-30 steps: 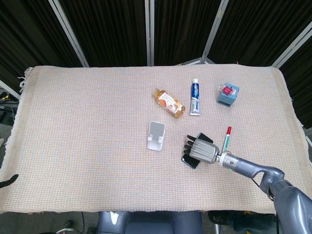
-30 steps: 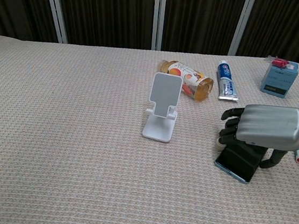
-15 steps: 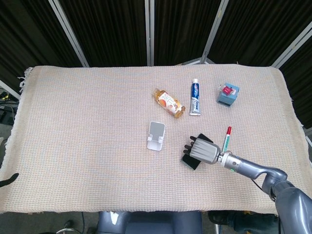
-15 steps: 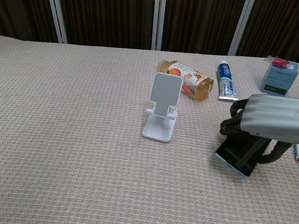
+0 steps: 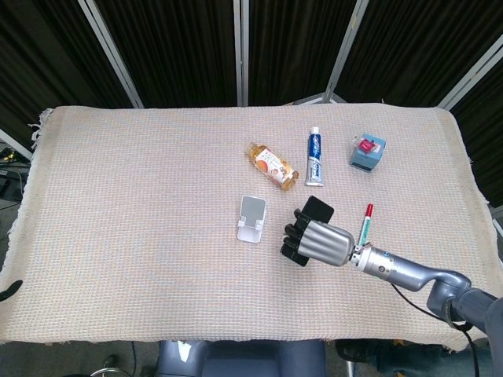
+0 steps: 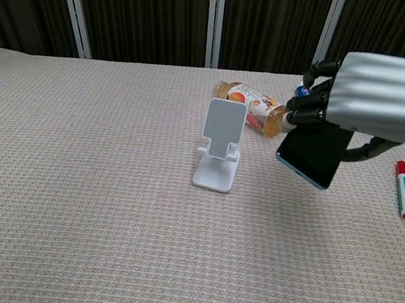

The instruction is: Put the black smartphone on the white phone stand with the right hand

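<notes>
My right hand [image 5: 321, 240] [image 6: 384, 97] grips the black smartphone [image 5: 317, 210] [image 6: 310, 153] and holds it in the air, clear of the cloth. The phone hangs tilted, a short way to the right of the white phone stand [image 5: 251, 218] [image 6: 220, 143]. The stand is upright on the woven cloth near the table's middle, and nothing rests on it. Of my left hand only a dark tip [image 5: 9, 290] shows at the left edge of the head view, too little to tell how its fingers lie.
Behind the stand lie an orange bottle [image 5: 273, 164] [image 6: 255, 104] and a toothpaste tube [image 5: 314, 157]. A small blue box [image 5: 367, 152] stands at the back right. A red-capped marker [image 5: 365, 221] [image 6: 403, 190] lies right of my hand. The woven cloth [image 5: 141, 196] covers the table.
My right hand has lifted the smartphone off the cloth and carried it up and leftward, toward the stand. Earlier the phone lay on the cloth under the hand.
</notes>
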`<action>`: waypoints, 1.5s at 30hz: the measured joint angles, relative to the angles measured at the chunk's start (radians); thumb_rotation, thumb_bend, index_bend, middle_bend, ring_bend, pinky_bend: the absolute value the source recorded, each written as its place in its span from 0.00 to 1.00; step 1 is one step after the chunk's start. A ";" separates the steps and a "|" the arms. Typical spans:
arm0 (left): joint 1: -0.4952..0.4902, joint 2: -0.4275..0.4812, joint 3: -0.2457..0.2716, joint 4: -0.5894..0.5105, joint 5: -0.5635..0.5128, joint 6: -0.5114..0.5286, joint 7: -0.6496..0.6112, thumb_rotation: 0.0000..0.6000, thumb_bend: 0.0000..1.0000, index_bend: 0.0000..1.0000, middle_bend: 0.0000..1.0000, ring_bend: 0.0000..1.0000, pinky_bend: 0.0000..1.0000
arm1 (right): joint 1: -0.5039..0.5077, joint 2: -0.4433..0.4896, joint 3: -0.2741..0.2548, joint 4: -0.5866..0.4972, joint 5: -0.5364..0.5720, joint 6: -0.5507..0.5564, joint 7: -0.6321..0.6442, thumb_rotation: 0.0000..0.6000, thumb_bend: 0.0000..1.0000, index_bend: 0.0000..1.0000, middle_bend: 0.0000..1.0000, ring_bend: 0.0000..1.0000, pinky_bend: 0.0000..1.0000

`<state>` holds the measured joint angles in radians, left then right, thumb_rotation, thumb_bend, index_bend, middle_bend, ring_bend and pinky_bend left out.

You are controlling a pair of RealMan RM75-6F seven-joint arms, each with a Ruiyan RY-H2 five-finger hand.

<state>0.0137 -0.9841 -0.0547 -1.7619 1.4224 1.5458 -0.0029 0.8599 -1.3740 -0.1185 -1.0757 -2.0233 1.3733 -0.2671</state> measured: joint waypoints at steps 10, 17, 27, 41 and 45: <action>-0.032 -0.027 0.002 0.038 -0.033 -0.076 0.004 1.00 0.00 0.00 0.00 0.00 0.00 | 0.080 0.032 0.155 -0.178 0.032 -0.218 -0.591 1.00 0.17 0.59 0.64 0.61 0.32; -0.038 -0.034 -0.012 0.062 -0.084 -0.098 -0.005 1.00 0.00 0.00 0.00 0.00 0.00 | 0.145 -0.047 0.242 -0.227 0.097 -0.460 -0.889 1.00 0.17 0.59 0.63 0.61 0.29; -0.032 -0.041 -0.013 0.072 -0.111 -0.101 0.012 1.00 0.00 0.00 0.00 0.00 0.00 | 0.173 -0.186 0.298 -0.216 0.190 -0.581 -1.116 1.00 0.19 0.56 0.60 0.61 0.28; -0.030 -0.042 -0.013 0.064 -0.116 -0.100 0.023 1.00 0.00 0.00 0.00 0.00 0.00 | 0.177 -0.236 0.273 -0.150 0.219 -0.615 -1.150 1.00 0.19 0.56 0.60 0.61 0.28; -0.031 -0.043 -0.015 0.065 -0.118 -0.100 0.027 1.00 0.00 0.00 0.00 0.00 0.00 | 0.180 -0.241 0.266 -0.138 0.223 -0.612 -1.139 1.00 0.19 0.56 0.60 0.61 0.28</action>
<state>-0.0175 -1.0274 -0.0692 -1.6973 1.3045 1.4460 0.0245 1.0395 -1.6148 0.1479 -1.2142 -1.8007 0.7614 -1.4064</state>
